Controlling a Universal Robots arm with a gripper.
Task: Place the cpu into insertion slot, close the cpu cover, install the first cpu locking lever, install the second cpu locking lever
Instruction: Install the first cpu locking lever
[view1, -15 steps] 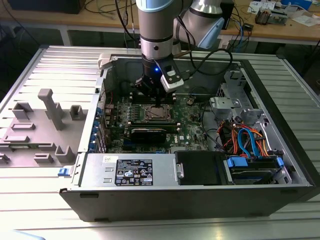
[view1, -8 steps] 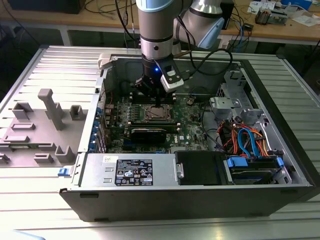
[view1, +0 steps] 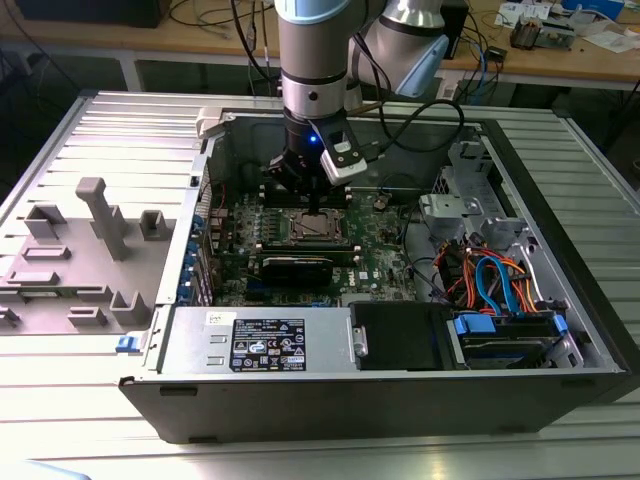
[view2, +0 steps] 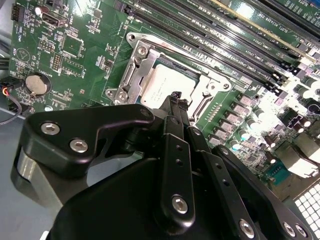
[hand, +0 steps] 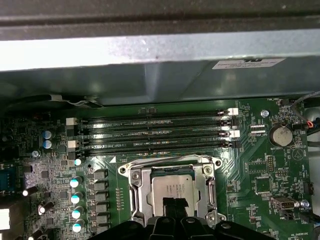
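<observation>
gripper (view2: 176, 100) over one cpu (hand: 176, 191); one cpu cover (hand: 172, 192)

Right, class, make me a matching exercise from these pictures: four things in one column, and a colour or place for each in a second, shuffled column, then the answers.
Things:
1. cpu
2. motherboard
3. gripper
4. coin battery

Descriptions:
A. green, studded with small parts
B. black, its fingers right over the socket
C. dull silver square lying in the insertion slot under the cpu cover
D. round silver disc near the board's edge

Pairs: 1-C, 2-A, 3-B, 4-D
</observation>
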